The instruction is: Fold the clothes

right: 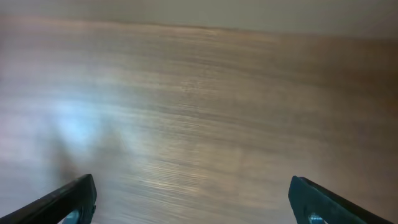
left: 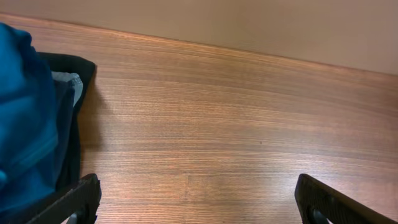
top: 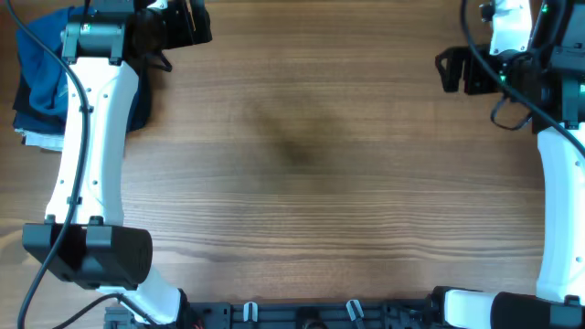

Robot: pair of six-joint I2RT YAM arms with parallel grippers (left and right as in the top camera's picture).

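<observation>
A pile of clothes (top: 41, 68), blue on top with dark and pale pieces under it, lies at the far left of the wooden table (top: 302, 155). It also shows at the left edge of the left wrist view (left: 28, 124). My left gripper (top: 187, 26) is at the back left, just right of the pile, open and empty; its two dark fingertips (left: 199, 199) stand wide apart over bare wood. My right gripper (top: 450, 68) is at the back right, open and empty, with its fingertips (right: 193, 199) wide apart over bare wood.
The left arm's white links (top: 87, 137) stretch along the table's left side, partly over the pile. The right arm (top: 558, 183) runs along the right edge. A dark rail (top: 302, 315) lines the front edge.
</observation>
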